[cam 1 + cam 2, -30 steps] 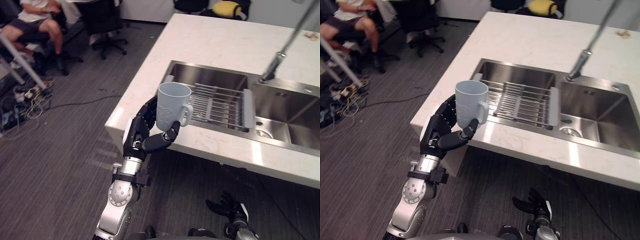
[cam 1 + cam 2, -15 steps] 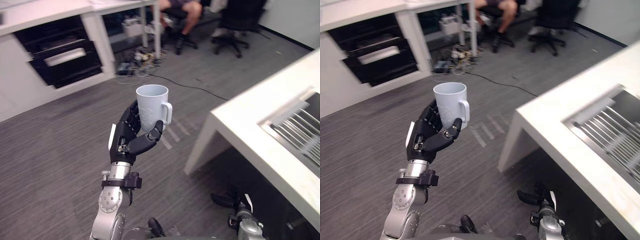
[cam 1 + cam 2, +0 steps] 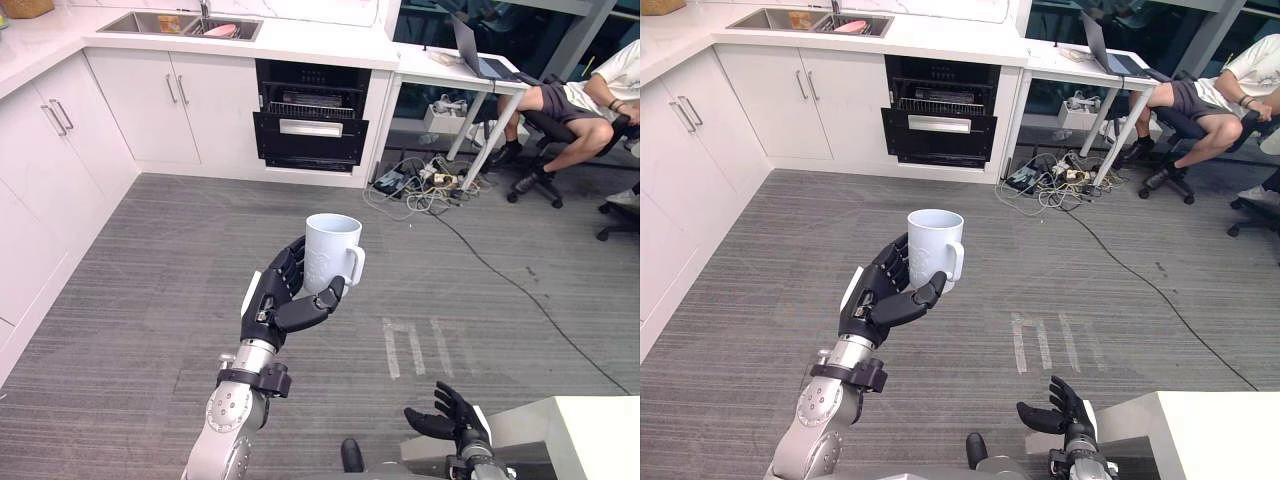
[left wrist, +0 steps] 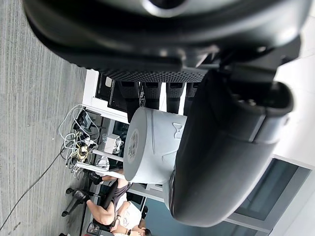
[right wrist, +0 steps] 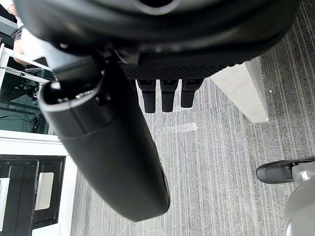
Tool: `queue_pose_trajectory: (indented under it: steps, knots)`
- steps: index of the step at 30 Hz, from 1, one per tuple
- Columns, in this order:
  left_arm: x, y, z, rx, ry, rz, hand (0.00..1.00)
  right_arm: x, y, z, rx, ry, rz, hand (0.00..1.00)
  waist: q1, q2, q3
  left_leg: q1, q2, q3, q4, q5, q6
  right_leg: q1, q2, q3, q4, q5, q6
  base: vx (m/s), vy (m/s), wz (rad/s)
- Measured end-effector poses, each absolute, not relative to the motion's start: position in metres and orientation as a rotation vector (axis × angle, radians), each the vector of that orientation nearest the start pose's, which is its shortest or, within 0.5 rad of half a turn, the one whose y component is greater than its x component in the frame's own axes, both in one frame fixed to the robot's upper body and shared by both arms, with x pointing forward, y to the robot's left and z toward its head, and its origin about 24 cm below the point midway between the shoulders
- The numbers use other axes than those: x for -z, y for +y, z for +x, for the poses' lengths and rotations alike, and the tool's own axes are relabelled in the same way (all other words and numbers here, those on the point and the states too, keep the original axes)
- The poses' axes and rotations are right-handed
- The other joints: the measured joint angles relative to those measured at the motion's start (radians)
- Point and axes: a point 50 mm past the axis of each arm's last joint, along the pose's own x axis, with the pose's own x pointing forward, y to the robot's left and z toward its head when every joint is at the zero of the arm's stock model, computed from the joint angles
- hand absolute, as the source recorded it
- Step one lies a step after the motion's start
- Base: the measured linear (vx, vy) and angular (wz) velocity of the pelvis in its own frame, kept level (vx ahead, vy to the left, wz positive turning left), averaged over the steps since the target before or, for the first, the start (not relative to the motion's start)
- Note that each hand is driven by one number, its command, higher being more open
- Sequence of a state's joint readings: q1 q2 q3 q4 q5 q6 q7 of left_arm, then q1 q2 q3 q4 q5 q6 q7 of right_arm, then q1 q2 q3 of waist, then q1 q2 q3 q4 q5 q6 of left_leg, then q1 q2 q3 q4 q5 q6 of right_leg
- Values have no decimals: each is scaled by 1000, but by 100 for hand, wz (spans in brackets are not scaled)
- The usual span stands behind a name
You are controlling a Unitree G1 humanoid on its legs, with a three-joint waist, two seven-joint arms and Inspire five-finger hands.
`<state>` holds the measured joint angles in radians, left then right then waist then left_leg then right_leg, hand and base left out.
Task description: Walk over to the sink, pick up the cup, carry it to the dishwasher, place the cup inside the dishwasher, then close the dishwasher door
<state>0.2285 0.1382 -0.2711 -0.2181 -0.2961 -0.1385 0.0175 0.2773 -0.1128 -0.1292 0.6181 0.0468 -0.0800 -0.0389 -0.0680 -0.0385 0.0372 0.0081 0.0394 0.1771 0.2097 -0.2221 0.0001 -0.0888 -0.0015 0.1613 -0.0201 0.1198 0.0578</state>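
The cup (image 3: 332,252) rides upright in the left robot hand (image 3: 278,302), fingers curled round it, as the view swings off the counter (image 3: 592,432) to the dishwasher (image 3: 311,116), now well ahead: carrying looks under way. The right robot hand (image 3: 446,421) hangs low, fingers relaxed.

Cup (image 3: 332,252): off-white, faint raised motif on side. Left hand (image 3: 280,300): black, white patch on its back; arm behind it silver-grey. Right hand (image 3: 448,420): black. Floor (image 3: 140,290): grey carpet, fine darker stripes; a few pale marks (image 3: 391,346) on it. Cabinets (image 3: 150,100): plain white, thin silver handles. Dishwasher (image 3: 310,148): black front, pale strip across. Person (image 3: 585,95): white shirt, dark shorts.
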Motion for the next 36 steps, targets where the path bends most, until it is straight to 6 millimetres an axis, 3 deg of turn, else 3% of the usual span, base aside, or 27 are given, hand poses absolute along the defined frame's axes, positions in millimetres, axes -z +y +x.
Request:
queue_pose_trajectory:
  steps: [10,11,15,17,18,20,21,22,23,24,27,28,31,32,33,34,35,36]
  knots:
    - [-51,116,207,193,-82,-245,30,126,-224,99,290,829,-45,90,1,-4,10,22,9,24,9,-2,-3,15,0,-26,-1,-3,-5,-1,-3,-3]
    - [-47,115,209,177,-68,-255,30,129,-223,95,294,855,-41,90,7,-4,18,28,17,29,22,-10,-11,25,-7,-83,2,-15,-23,0,0,0]
    - [-40,117,210,145,-38,-252,30,134,-217,96,300,888,-35,90,33,-3,39,-1,51,55,89,-56,-38,20,-17,-204,17,-19,-32,-39,-36,-8]
    - [-40,118,210,126,-37,-254,30,132,-217,106,304,873,-46,90,34,-2,60,-10,61,63,109,-73,-28,3,-19,-217,65,-50,-24,-6,-13,13]
    - [-40,118,210,119,-34,-255,30,130,-217,112,304,858,-54,90,35,-5,64,-21,61,82,126,-84,-14,-39,-32,-221,151,-98,-16,9,24,29]
    - [-41,118,210,111,-38,-260,30,127,-219,120,304,834,-67,90,35,-12,72,-33,44,77,165,-109,-4,-105,-77,-242,316,-196,-4,31,53,41]
    - [-42,118,208,106,-39,-263,30,125,-221,122,304,823,-82,90,36,-23,78,-28,16,60,177,-130,17,-136,-119,-251,423,-247,-3,115,96,41]
    - [-42,118,207,102,-39,-265,30,124,-223,124,304,814,-88,90,43,-27,88,-10,-10,46,175,-141,37,-171,-158,-256,543,-263,3,148,93,35]
    - [-42,119,207,95,-40,-264,30,123,-222,127,301,807,-89,90,46,-23,100,6,-16,41,173,-142,47,-205,-171,-265,627,-259,-5,209,96,33]
    - [-41,122,206,86,-34,-253,30,123,-219,128,290,809,-86,90,47,-14,113,31,-18,26,167,-150,55,-251,-168,-276,696,-301,-16,233,59,33]
    - [-42,120,206,86,-37,-254,30,123,-215,130,269,805,-89,90,36,-4,121,84,-18,-24,122,-172,53,-317,-138,-316,582,-307,1,323,11,50]
    - [-43,118,206,94,-39,-256,30,122,-215,130,270,801,-91,90,24,-1,123,104,-16,-49,103,-174,47,-325,-123,-318,503,-283,7,391,-67,77]
    - [-48,108,210,132,-59,-271,30,117,-224,133,300,772,-101,90,-18,19,129,177,5,-139,38,-181,17,-324,-62,-268,325,-62,6,593,-161,93]
    - [-54,101,215,161,-82,-281,30,111,-231,139,311,743,-118,90,-19,57,138,184,37,-162,36,-188,3,-311,-40,-254,352,-18,-12,614,-193,64]
    - [-58,97,219,179,-101,-283,30,106,-234,145,314,716,-128,90,-9,73,147,189,46,-164,42,-166,-37,-321,-49,-266,409,-67,-28,715,-243,73]
    - [-59,91,223,199,-97,-286,30,102,-238,150,318,695,-142,90,-21,73,155,199,34,-159,91,-109,-77,-340,-89,-281,564,-140,-58,562,-215,85]
    - [-56,86,223,198,-82,-309,30,99,-242,148,311,685,-164,90,-44,74,165,188,43,-131,232,-66,-101,-339,-105,-330,675,-213,-42,501,-250,80]
    - [-55,84,222,198,-75,-317,30,99,-241,145,312,686,-162,90,-36,94,151,166,77,-102,338,-46,-111,-293,-81,-346,619,-224,-41,351,-222,70]
